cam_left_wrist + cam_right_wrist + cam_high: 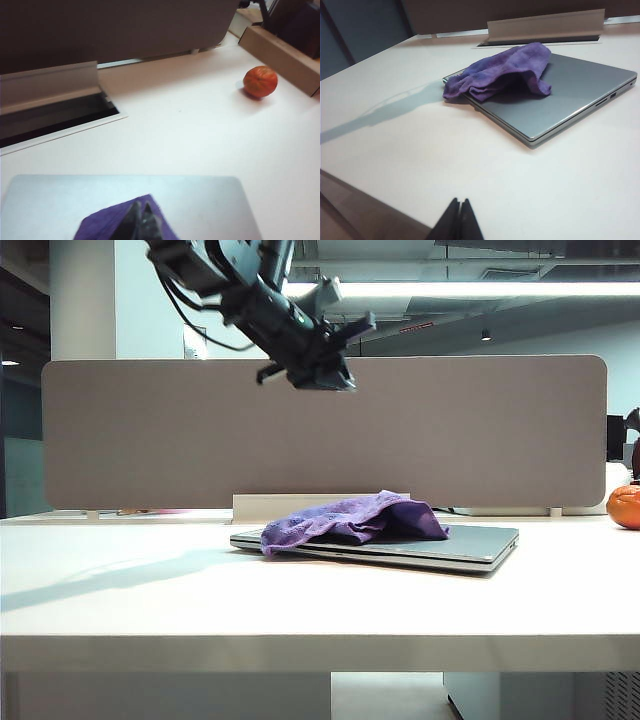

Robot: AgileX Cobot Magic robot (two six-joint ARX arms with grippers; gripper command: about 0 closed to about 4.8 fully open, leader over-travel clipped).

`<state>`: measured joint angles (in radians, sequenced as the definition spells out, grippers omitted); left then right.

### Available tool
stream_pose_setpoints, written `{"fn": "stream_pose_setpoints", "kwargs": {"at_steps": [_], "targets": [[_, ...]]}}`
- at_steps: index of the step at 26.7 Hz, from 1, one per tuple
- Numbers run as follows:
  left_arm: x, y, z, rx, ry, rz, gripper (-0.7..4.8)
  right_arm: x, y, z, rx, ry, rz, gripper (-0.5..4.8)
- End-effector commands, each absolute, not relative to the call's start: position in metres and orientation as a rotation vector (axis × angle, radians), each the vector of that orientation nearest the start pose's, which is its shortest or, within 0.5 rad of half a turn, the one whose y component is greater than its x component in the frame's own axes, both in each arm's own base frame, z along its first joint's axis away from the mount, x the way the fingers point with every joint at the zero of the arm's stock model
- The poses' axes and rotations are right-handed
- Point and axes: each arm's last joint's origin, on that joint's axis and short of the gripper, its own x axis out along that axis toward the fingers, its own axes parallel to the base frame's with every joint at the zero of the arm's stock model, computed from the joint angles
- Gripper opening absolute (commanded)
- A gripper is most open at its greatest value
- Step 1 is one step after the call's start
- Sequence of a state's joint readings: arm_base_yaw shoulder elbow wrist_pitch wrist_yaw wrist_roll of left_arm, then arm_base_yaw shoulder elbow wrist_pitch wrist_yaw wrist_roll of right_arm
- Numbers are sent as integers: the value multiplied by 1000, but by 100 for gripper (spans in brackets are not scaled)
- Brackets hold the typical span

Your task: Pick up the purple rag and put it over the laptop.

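We recorded the left arm [262, 302]: black, boxy segments, loose black cables; left gripper [141, 220] and right gripper [459, 220]: dark, pointed fingers.

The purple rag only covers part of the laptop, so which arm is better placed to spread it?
Probably left: its end effector, shut, hangs above the purple rag on the laptop. The right end effector, shut, sits low, farther off.

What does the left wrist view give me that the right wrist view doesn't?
Only the left wrist view shows the orange pumpkin-like object on the table, a brown box behind it, and the left gripper with fingers shut. Only the right wrist view shows the laptop's side ports, the whole purple rag bunched over one end of the lid, and the right gripper, also shut, empty. Both show the laptop, rag, white table and cable slot.
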<state>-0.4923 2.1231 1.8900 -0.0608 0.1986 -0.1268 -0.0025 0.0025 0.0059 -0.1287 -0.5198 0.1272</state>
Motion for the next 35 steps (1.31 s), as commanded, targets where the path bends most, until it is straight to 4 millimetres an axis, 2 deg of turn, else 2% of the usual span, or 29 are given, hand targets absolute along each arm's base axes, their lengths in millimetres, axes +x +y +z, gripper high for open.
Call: {"fn": "stream_pose_setpoints", "kwargs": {"at_steps": [1, 5, 13, 19, 28, 35], "targets": [[435, -228, 312, -1, 394, -626, -6, 94, 14, 156, 147, 121, 501, 22], [427, -211, 321, 91, 451, -553, -6, 94, 13, 156, 145, 117, 457, 22], [409, -174, 350, 196, 494, -517, -6, 95, 12, 156, 144, 115, 408, 22], [397, -152, 373, 189, 466, -471, -6, 95, 11, 156, 142, 111, 395, 22], [369, -135, 382, 235, 477, -463, -6, 97, 6, 159, 131, 65, 197, 22], [336, -123, 385, 225, 436, -459, -6, 97, 3, 159, 129, 55, 94, 22]]}}
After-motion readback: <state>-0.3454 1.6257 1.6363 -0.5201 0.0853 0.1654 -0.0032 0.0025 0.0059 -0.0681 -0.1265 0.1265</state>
